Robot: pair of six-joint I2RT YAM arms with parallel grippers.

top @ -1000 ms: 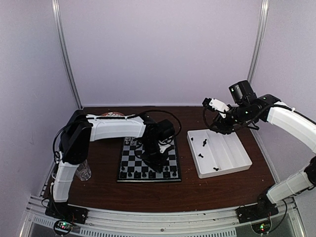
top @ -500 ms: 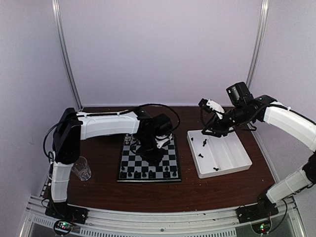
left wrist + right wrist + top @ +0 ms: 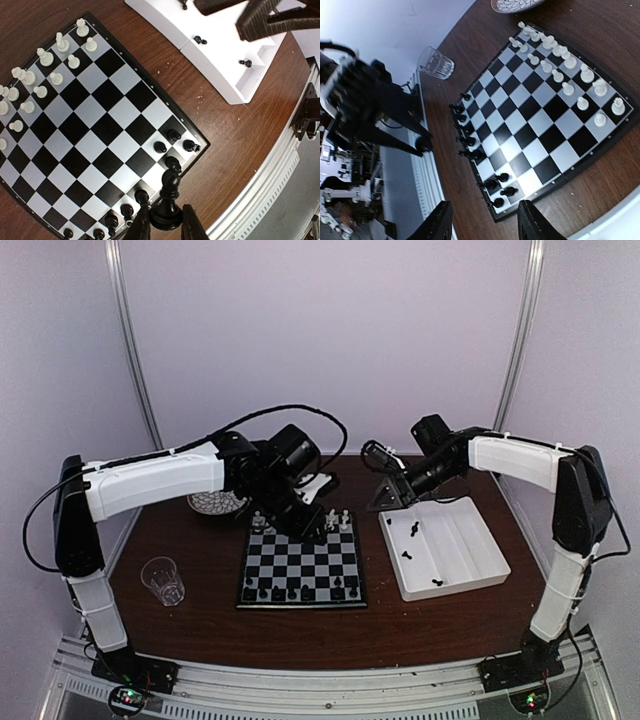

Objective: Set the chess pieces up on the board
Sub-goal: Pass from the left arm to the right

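Note:
The board (image 3: 300, 562) lies in the middle of the table. Black chess pieces (image 3: 300, 592) line its near rows and white ones (image 3: 338, 519) its far rows. My left gripper (image 3: 303, 523) hangs over the far side of the board. In the left wrist view it (image 3: 165, 226) is shut on the base of a tall black piece (image 3: 170, 182), held head-down above the board (image 3: 90, 125). My right gripper (image 3: 382, 500) hovers between the board and the tray. In its own view it (image 3: 485, 225) is open and empty above the board's (image 3: 545, 110) corner.
A white compartmented tray (image 3: 470, 540) to the right of the board holds loose black pieces (image 3: 407, 554). A drinking glass (image 3: 163, 580) stands at the left front. A round patterned plate (image 3: 215, 503) sits behind the board's left corner.
My left arm has risen and swung toward the far side of the board, piece still in its jaws. The right arm has moved left from above the tray toward the board.

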